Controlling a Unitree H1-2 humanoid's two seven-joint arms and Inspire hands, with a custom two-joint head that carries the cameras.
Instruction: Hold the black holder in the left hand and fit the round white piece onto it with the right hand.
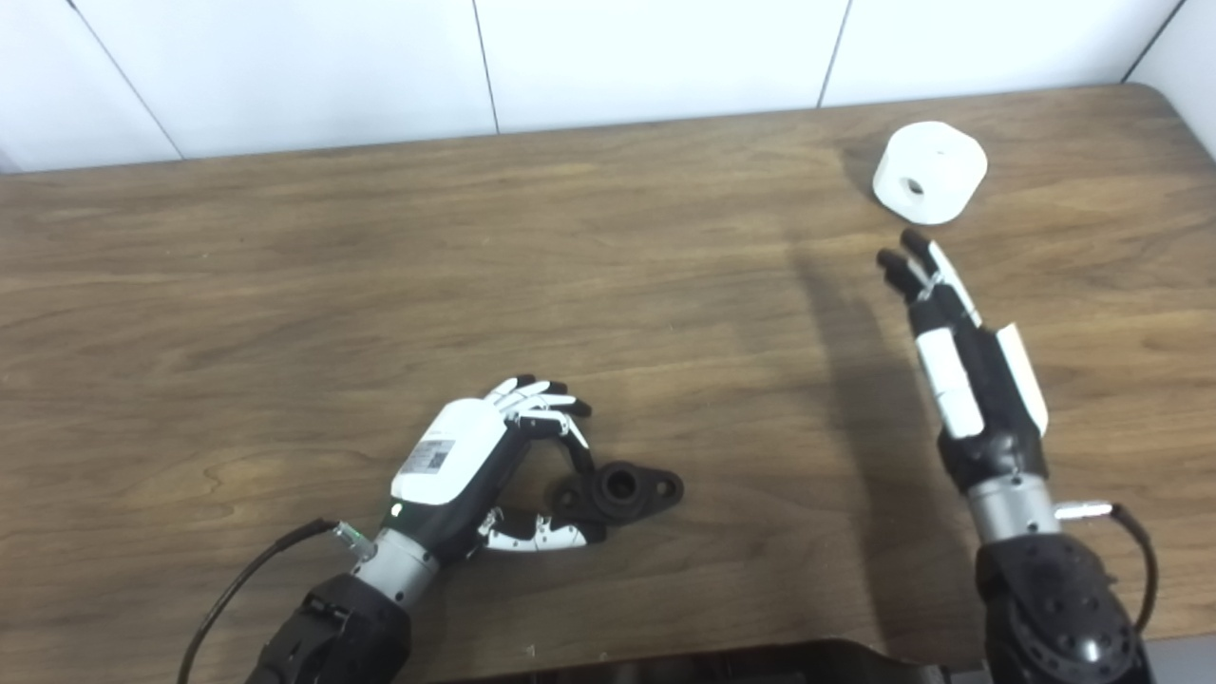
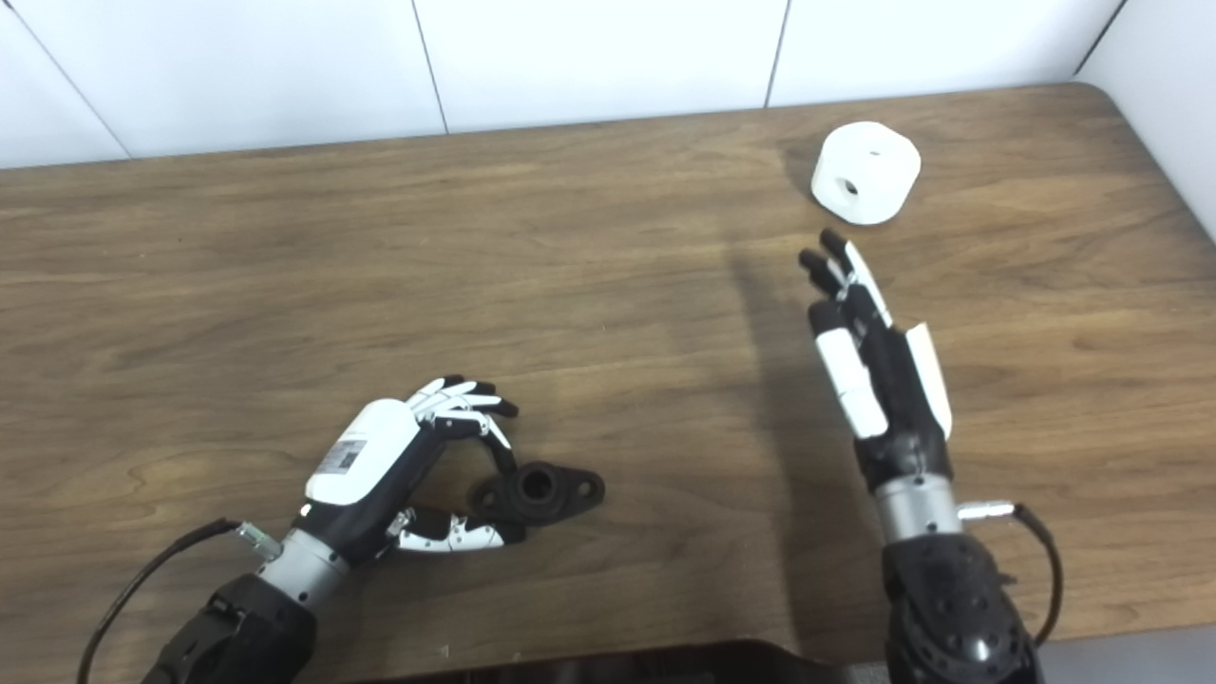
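The black holder, a flanged piece with a round socket in its middle, lies flat on the wooden table at the front centre. My left hand is at its left end, with fingers curled over that lug and the thumb against it from the near side, so the hand is shut on the holder. The round white piece, a thick disc with a hole in its side, sits at the back right. My right hand is open with fingers straight, pointing toward the white piece and stopping a little short of it.
A white panelled wall runs behind the table's far edge. The table's right corner is close to the white piece. A dark edge borders the table's front.
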